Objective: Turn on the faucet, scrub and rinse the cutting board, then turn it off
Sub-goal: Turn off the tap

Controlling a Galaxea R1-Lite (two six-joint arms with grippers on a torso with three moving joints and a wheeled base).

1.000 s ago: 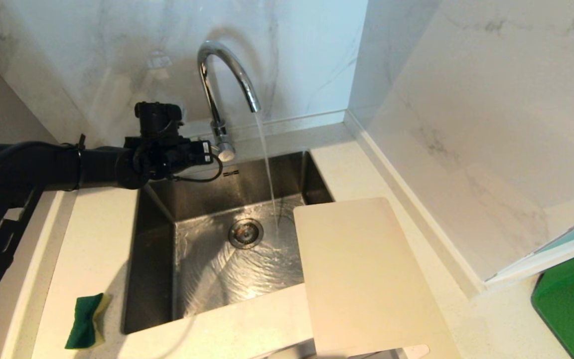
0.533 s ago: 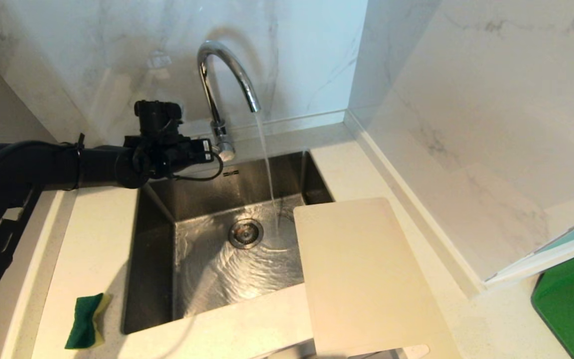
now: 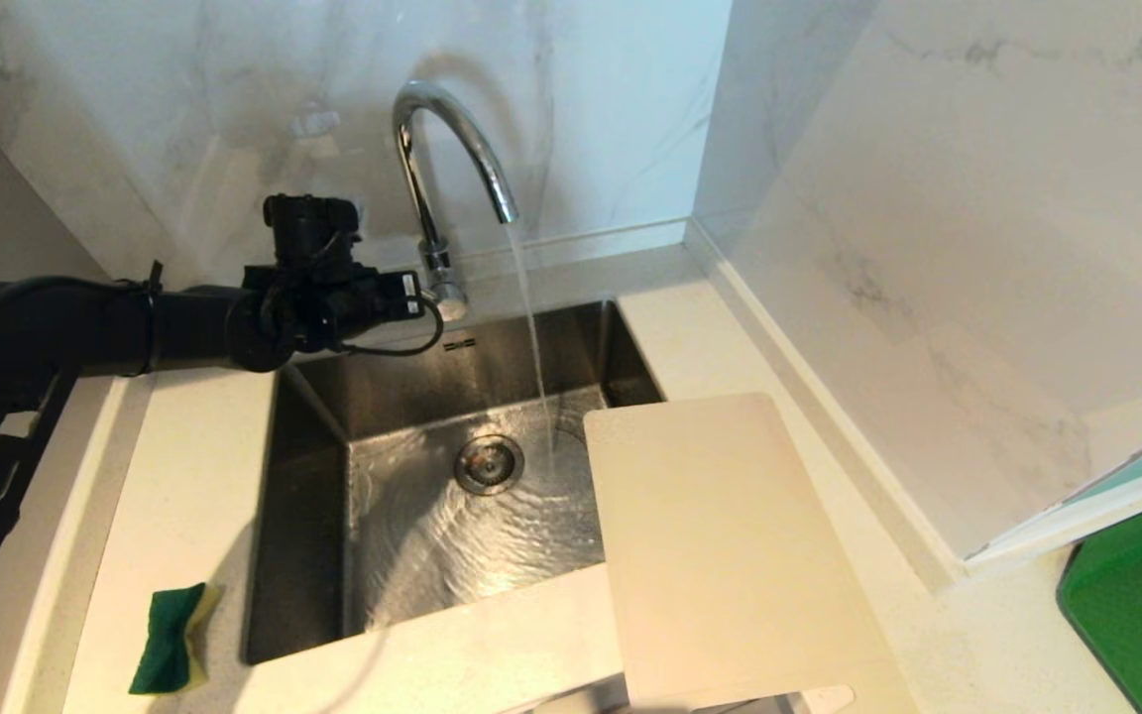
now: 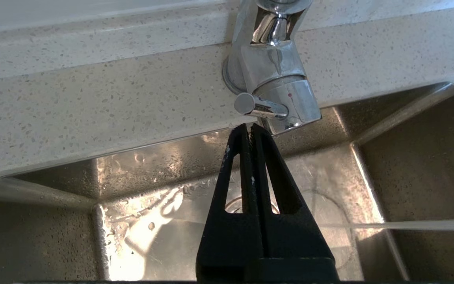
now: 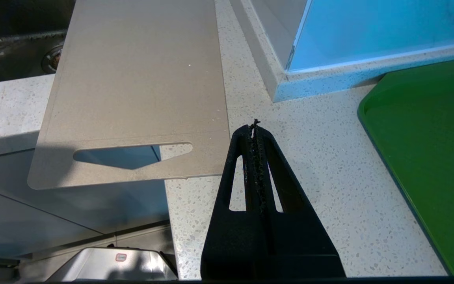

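The chrome faucet (image 3: pixel 437 139) stands behind the sink, and a thin stream of water (image 3: pixel 531 337) runs from its spout into the basin. My left gripper (image 3: pixel 429 297) is shut and empty. In the left wrist view my left gripper (image 4: pixel 250 127) has its tips just below the small lever (image 4: pixel 256 107) at the faucet base; I cannot tell if they touch. The beige cutting board (image 3: pixel 720 545) lies on the counter at the right, one corner over the sink. Its slotted end (image 5: pixel 132 156) overhangs the counter's front edge. Beside that end my right gripper (image 5: pixel 253 128) hovers shut, holding nothing.
A green and yellow sponge (image 3: pixel 170 640) lies on the counter left of the steel sink (image 3: pixel 313 516). The drain (image 3: pixel 489 463) sits mid-basin under rippling water. A green tray (image 3: pixel 1141 605) is at the far right. Marble walls close in behind and to the right.
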